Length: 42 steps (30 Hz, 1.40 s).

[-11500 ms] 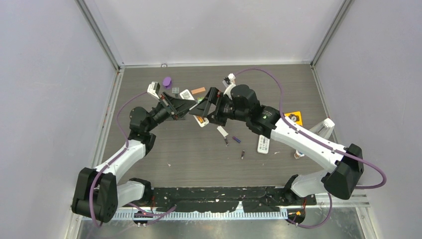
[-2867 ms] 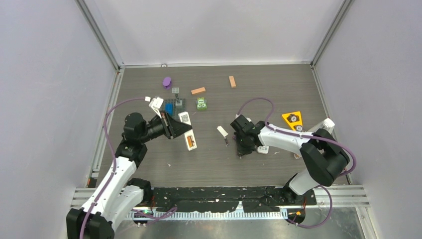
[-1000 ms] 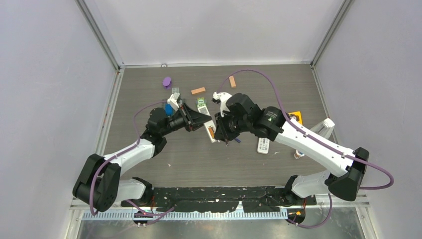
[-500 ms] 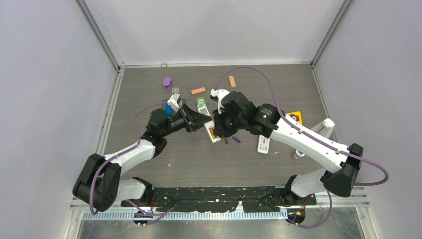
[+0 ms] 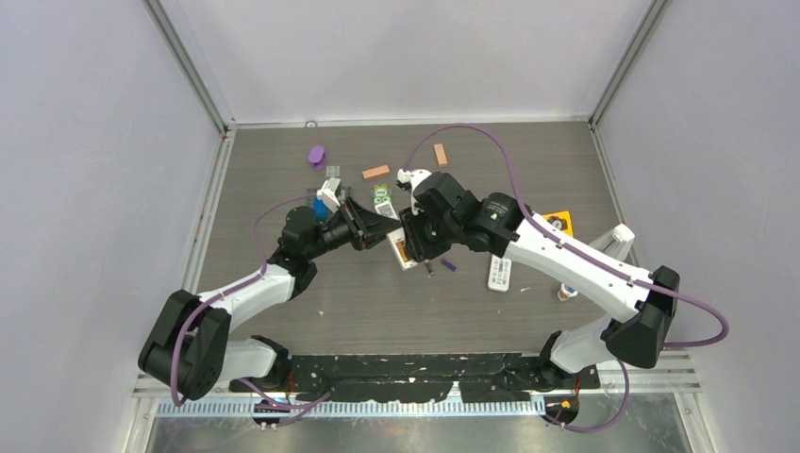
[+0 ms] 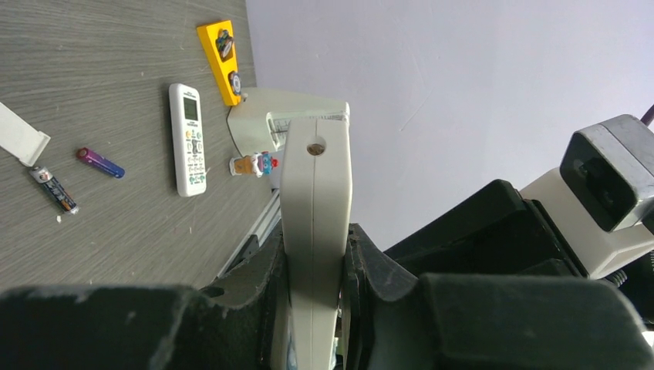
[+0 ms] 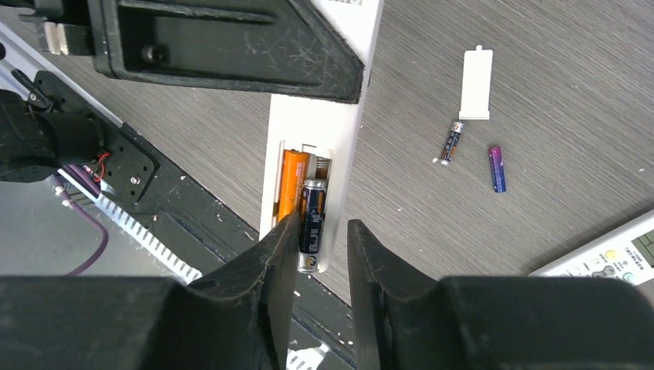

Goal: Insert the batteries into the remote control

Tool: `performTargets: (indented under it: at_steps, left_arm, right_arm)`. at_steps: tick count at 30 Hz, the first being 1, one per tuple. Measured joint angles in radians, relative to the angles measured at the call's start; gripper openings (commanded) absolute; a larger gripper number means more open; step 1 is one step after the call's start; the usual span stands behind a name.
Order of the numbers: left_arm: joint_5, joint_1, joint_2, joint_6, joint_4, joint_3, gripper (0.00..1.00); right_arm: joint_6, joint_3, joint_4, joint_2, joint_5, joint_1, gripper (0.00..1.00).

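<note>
My left gripper (image 6: 315, 254) is shut on the white remote control (image 6: 315, 193), holding it edge-up above the table (image 5: 401, 247). In the right wrist view its open compartment holds an orange battery (image 7: 291, 185) and a dark battery (image 7: 312, 220) side by side. My right gripper (image 7: 321, 225) hovers just over the dark one's lower end, open, with a gap beside it. A second dark battery (image 7: 452, 141) and a purple battery (image 7: 497, 168) lie loose on the table next to the white battery cover (image 7: 476, 85).
A second white remote (image 5: 499, 273) lies right of the loose batteries. A yellow triangle (image 5: 557, 224) and a small figure (image 5: 565, 293) sit further right. Two orange-tan blocks (image 5: 375, 172), a green toy (image 5: 381, 196) and a purple piece (image 5: 316, 155) lie at the back.
My right gripper has edged up and left over the held remote during the last second. The left arm has stayed still with the remote.
</note>
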Motion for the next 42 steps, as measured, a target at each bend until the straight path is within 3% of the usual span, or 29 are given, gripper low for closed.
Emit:
performTargets:
  at_steps: [3, 15, 21, 31, 39, 42]
  left_arm:
    - [-0.001, 0.000, 0.003, 0.002, 0.001, 0.000, 0.00]
    - [-0.002, 0.000, 0.009, -0.026, 0.018, 0.000, 0.00]
    - [-0.043, 0.000, 0.006, -0.107, 0.061, -0.008, 0.00]
    - [-0.171, 0.000, -0.175, -0.216, -0.059, 0.002, 0.00]
    - [-0.277, -0.002, -0.280, -0.362, -0.191, 0.004, 0.00]
    - [-0.294, -0.003, -0.306, -0.386, -0.219, 0.004, 0.00]
  right_arm:
    - [0.002, 0.001, -0.010, 0.006, 0.008, 0.000, 0.39]
    - [0.018, 0.005, 0.009, -0.017, 0.035, -0.001, 0.70]
    - [0.073, -0.058, 0.097, -0.142, 0.059, -0.018, 0.82]
    - [0.262, -0.195, 0.308, -0.325, 0.123, -0.029, 0.83]
    - [0.406, -0.330, 0.509, -0.378, 0.124, -0.029, 0.80]
    - [0.434, -0.337, 0.558, -0.378, 0.119, -0.029, 0.74]
